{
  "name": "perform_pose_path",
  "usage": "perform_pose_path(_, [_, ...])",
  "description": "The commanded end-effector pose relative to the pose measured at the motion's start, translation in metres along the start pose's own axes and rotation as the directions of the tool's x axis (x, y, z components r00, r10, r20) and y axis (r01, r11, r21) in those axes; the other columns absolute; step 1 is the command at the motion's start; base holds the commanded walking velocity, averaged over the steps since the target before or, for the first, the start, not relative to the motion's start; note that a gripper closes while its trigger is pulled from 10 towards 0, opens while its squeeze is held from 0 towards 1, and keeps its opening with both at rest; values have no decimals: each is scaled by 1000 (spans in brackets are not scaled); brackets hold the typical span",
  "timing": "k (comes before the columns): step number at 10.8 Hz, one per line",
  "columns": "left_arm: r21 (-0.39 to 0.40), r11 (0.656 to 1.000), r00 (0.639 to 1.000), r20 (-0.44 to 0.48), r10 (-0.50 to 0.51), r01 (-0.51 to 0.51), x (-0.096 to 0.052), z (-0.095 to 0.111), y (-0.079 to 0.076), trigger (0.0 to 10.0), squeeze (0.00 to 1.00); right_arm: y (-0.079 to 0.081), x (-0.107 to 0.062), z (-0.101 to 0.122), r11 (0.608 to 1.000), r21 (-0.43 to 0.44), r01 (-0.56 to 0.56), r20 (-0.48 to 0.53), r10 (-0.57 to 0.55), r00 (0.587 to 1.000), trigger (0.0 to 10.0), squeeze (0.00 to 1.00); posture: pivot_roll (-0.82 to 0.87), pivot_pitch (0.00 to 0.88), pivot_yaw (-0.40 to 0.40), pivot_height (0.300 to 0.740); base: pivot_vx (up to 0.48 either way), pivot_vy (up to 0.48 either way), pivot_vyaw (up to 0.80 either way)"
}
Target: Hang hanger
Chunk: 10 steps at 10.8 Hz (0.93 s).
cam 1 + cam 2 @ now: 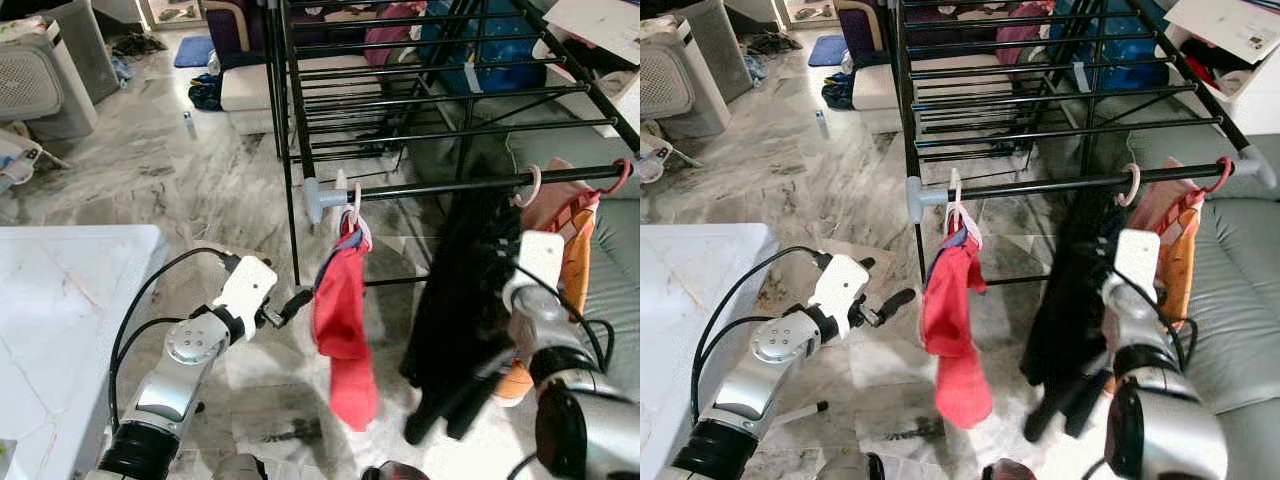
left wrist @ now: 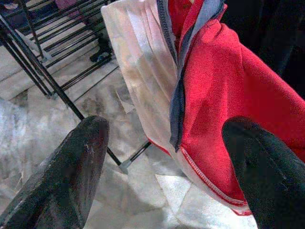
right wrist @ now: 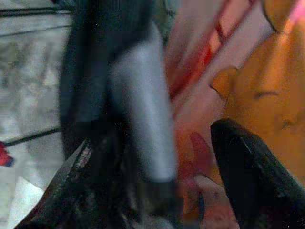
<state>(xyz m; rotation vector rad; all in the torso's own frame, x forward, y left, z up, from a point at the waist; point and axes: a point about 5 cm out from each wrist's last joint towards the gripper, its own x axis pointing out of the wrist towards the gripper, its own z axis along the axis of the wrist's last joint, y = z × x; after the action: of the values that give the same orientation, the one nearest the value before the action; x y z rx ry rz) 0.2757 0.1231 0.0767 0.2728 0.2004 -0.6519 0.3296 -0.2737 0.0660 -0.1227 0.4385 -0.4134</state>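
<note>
1. The rack (image 1: 420, 110) stood on the marble floor (image 1: 170, 170), black rails in tiers, with one front rail (image 1: 470, 184) running from a grey end cap (image 1: 316, 197) across to the sofa (image 1: 620, 270) side.
2. A white counter (image 1: 60, 300) sat at your left, beside the left arm.
3. A black garment (image 1: 465, 300) hung from the front rail near the middle, long and dark; its hanger was not readable.
4. A red shirt (image 1: 343, 320) hung on a pale hanger (image 1: 354, 207) whose hook sat over the front rail just beside the end cap. That's your task item: on the rail, hanging free.
5. An orange garment (image 1: 578, 255) hung at the rail's right end on a red hanger (image 1: 622, 178), with a pink hook (image 1: 530, 186) next to it.
6. Your left gripper (image 1: 296, 303) was just beside the red shirt at mid height. The left wrist view showed its fingers (image 2: 62, 176) spread wide with the shirt (image 2: 228, 95) ahead between them, nothing gripped.
7. Your right gripper (image 3: 157, 167) was up by the black and orange garments. The right wrist view was blurred: fingers (image 3: 252, 171) apart, a grey-and-black shape between them. You can't tell from this if it held anything.
</note>
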Motion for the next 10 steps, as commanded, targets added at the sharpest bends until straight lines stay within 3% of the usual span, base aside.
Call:
perform_pose_path(1, [21,1000,1000,10,-5,5,-1,3,1,10000,0,3,1,4,1000,3,-16,10,16,1000,3961,0,4,50,27,740,0,0,0])
perform_pose_path(2, [24,1000,1000,8,-7,7,-1,3,1,10000,0,4,1,4,1000,1,-13,6,13,1000,0,0,4,50,27,740,0,0,0])
perform_pose_path(10, [50,999,1000,4,-22,22,1,1,-3,10000,0,-4,2,-4,999,53,10,-34,-9,999,0,0,-6,39,31,740,0,0,0])
